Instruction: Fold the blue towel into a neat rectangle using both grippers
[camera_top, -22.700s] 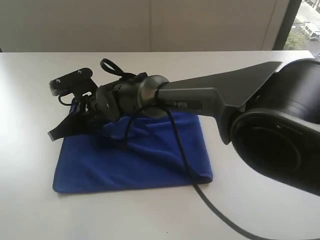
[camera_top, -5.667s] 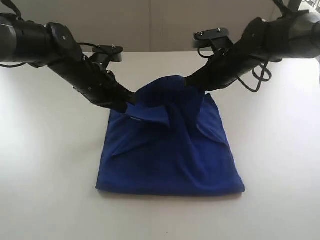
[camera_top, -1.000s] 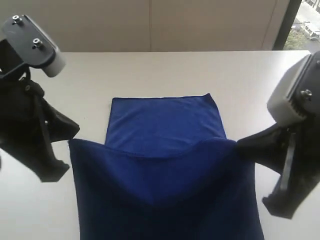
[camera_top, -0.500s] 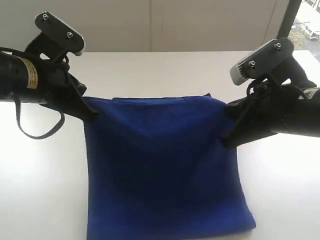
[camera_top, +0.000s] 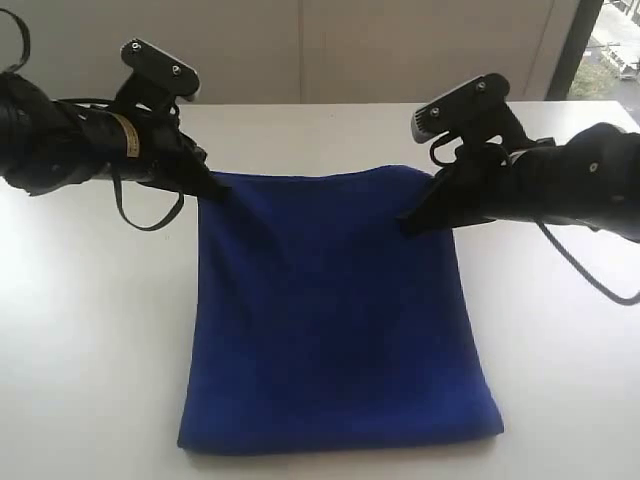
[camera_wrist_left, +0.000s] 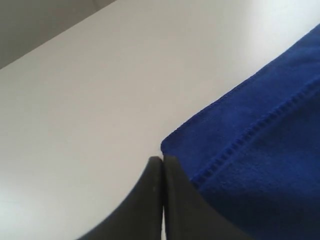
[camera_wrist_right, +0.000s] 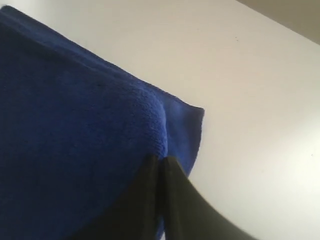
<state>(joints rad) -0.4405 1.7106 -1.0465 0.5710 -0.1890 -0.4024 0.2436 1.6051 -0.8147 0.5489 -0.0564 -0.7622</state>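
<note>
The blue towel (camera_top: 335, 310) lies doubled on the white table (camera_top: 90, 330), its upper layer held up near the far edge. My left gripper (camera_top: 217, 187) is raised at the towel's far left corner. In the left wrist view the left gripper (camera_wrist_left: 161, 159) has its jaws pressed together, with the hemmed towel (camera_wrist_left: 260, 150) corner running in under one finger. My right gripper (camera_top: 406, 226) is at the far right corner. In the right wrist view the right gripper (camera_wrist_right: 160, 159) is shut, and a bulge of towel (camera_wrist_right: 75, 110) is pinched at its tips.
Bare white table surrounds the towel on all sides. A beige wall (camera_top: 330, 45) runs behind the table's far edge, with a window (camera_top: 610, 45) at the far right. Black cables (camera_top: 590, 270) hang from both arms.
Both grippers have carried the towel's raised edge away from the camera towards the far edge. The hanging layer is now held up over the lower one.
</note>
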